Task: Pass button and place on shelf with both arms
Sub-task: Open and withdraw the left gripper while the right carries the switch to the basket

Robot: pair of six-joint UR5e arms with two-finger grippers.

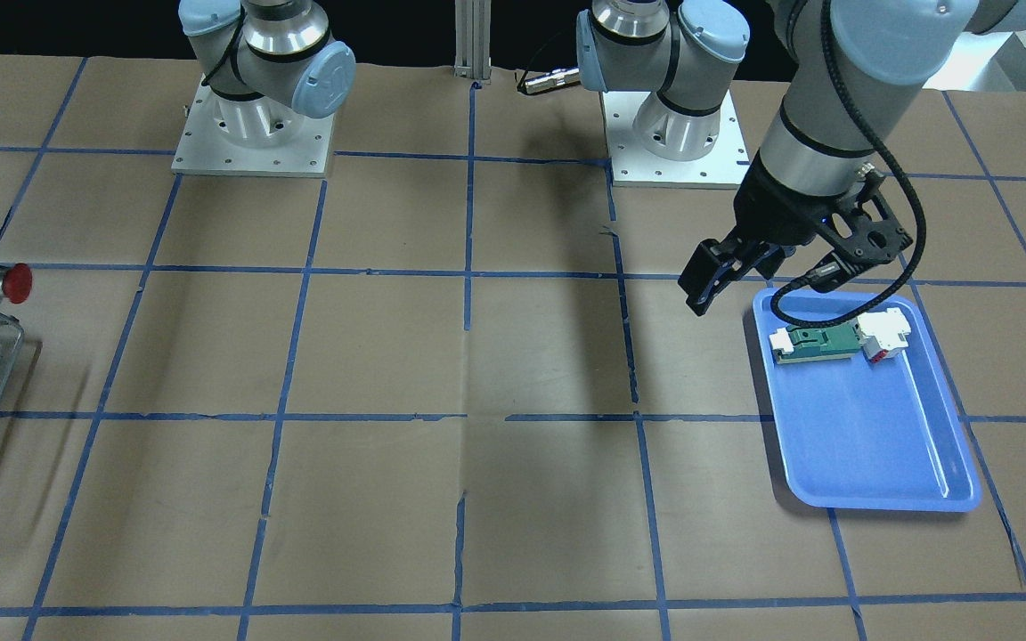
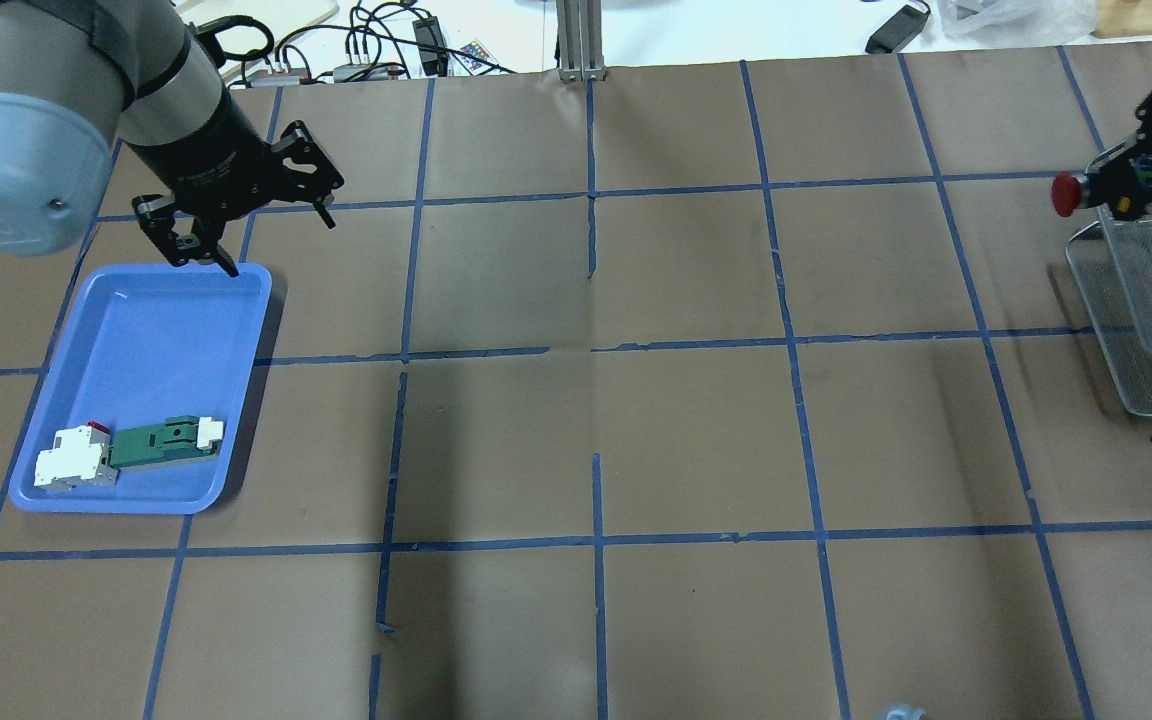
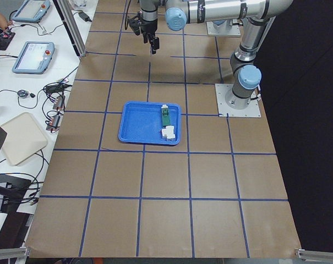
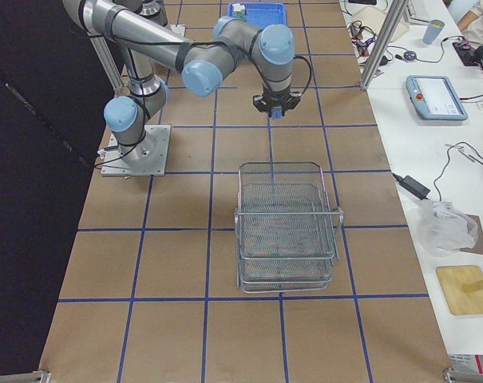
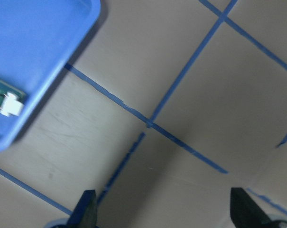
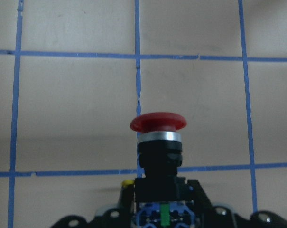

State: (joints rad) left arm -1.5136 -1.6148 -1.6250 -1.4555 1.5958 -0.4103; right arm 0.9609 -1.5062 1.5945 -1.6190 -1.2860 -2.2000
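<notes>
My right gripper (image 2: 1136,188) is shut on the button (image 2: 1067,193), gripping its black and blue back block. The red mushroom head points sideways, toward the table's middle. The button hangs just beyond the far inner corner of the silver wire-mesh shelf (image 2: 1151,310). It also shows in the front view (image 1: 14,282) and, close up, in the right wrist view (image 6: 158,142). My left gripper (image 2: 276,240) is open and empty, above the far corner of the blue tray (image 2: 156,340). Its fingertips (image 5: 86,211) are spread wide over bare table.
The blue tray (image 1: 878,436) holds a green-and-white flat part (image 2: 161,443) and a white block with a red tip (image 2: 71,462). The shelf (image 4: 285,231) stands at the table's right end. Brown paper with a blue tape grid covers the table. Cables lie along the far edge.
</notes>
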